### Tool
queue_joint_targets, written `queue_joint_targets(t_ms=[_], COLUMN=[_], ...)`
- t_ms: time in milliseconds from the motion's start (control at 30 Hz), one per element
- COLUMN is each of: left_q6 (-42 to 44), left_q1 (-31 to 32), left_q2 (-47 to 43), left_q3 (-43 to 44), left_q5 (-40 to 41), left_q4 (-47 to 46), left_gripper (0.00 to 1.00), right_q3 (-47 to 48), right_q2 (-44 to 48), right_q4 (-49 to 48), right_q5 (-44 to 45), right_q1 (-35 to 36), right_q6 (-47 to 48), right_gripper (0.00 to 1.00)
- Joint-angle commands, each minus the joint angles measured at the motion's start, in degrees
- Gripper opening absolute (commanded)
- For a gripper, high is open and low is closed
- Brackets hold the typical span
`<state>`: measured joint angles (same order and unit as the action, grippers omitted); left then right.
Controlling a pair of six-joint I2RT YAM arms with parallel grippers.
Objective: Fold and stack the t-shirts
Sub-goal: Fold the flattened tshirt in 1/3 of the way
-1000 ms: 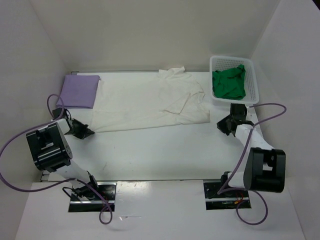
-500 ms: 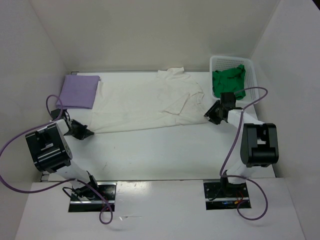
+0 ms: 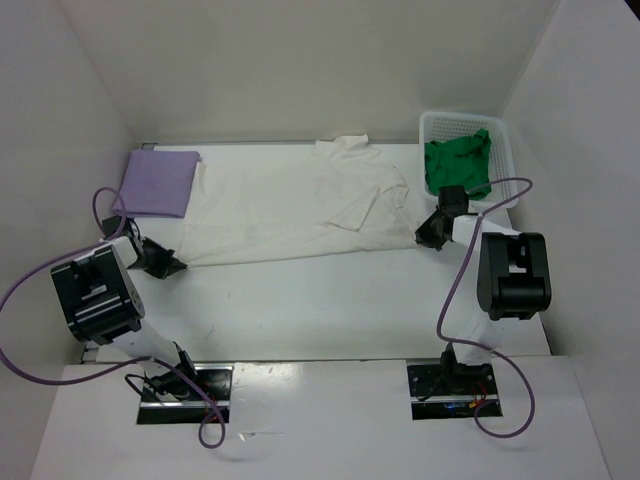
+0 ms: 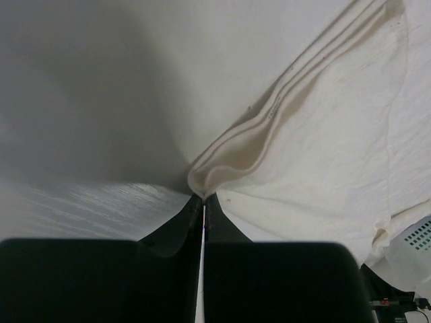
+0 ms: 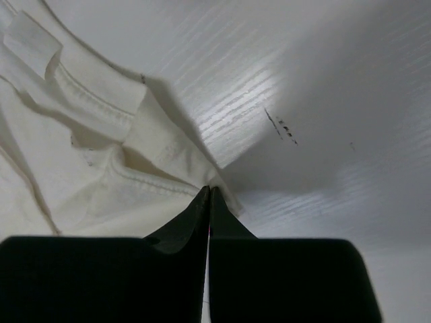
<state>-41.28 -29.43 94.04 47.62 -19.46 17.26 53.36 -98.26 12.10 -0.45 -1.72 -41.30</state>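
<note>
Saw purple shirt [image 3: 158,182] folded at far-left of table [image 3: 300,310]. Found left gripper [image 3: 176,266] pinched tight on near-left corner of off-white shirt [image 3: 290,210], which lay spread across mid table. Found right gripper [image 3: 425,238] pressed together on that shirt's near-right edge, w/ cloth nipped at tips. Noted green shirt [image 3: 458,168] bunched in basket [image 3: 440,125], far right.

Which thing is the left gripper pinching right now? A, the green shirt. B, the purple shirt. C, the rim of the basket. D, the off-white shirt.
D: in the left wrist view the left gripper is closed on a bunched fold at the edge of the off-white t-shirt, which fans out from its tips.
</note>
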Motion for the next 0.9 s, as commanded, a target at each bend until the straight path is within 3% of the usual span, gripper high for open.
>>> queue_joint_targets(t_ms=[0, 100, 300, 533, 567, 600, 667, 733, 867], left_q6=[2.3, 2.3, 5.1, 4.5, 4.5, 4.0, 4.0, 2.8, 1.7], left_q1=[0.0, -0.6, -0.6, -0.6, -0.6, -0.6, -0.6, -0.6, -1.2], left_q2=[0.7, 0.7, -6.7, -12.6, -12.7, -13.3, -12.1, -11.0, -7.4], left_q3=[2.1, 1.0, -1.7, -7.1, -7.1, -5.6, -3.6, -1.7, -0.5], left_q5=[3.8, 2.2, -0.5, -11.6, -10.4, -9.5, -6.6, -5.3, -5.8], left_q4=[1.1, 2.2, 8.1, 12.4, 13.0, 13.0, 13.0, 12.5, 9.8], left_gripper=[0.00, 0.00, 0.00, 0.00, 0.03, 0.10, 0.24, 0.24, 0.15], right_q3=[-2.4, -4.3, -8.1, -11.1, -11.1, -11.1, -9.6, -8.3, -5.6], right_q2=[2.2, 4.1, 16.7, 31.0, 31.5, 31.5, 27.7, 23.7, 15.0], right_q4=[3.8, 5.2, 11.4, 16.8, 16.3, 14.9, 12.7, 11.1, 5.7], right_q5=[3.1, 1.7, -0.9, -7.8, -8.5, -9.3, -7.2, -4.7, -6.1], right_q1=[-3.2, -4.3, -7.5, -9.5, -9.5, -8.6, -5.9, -5.4, -5.4], right_q6=[0.3, 0.9, -1.4, -2.9, -1.9, -1.2, 0.2, 1.5, 2.3], right_gripper=[0.00, 0.00, 0.00, 0.02, 0.07, 0.22, 0.34, 0.47, 0.57])
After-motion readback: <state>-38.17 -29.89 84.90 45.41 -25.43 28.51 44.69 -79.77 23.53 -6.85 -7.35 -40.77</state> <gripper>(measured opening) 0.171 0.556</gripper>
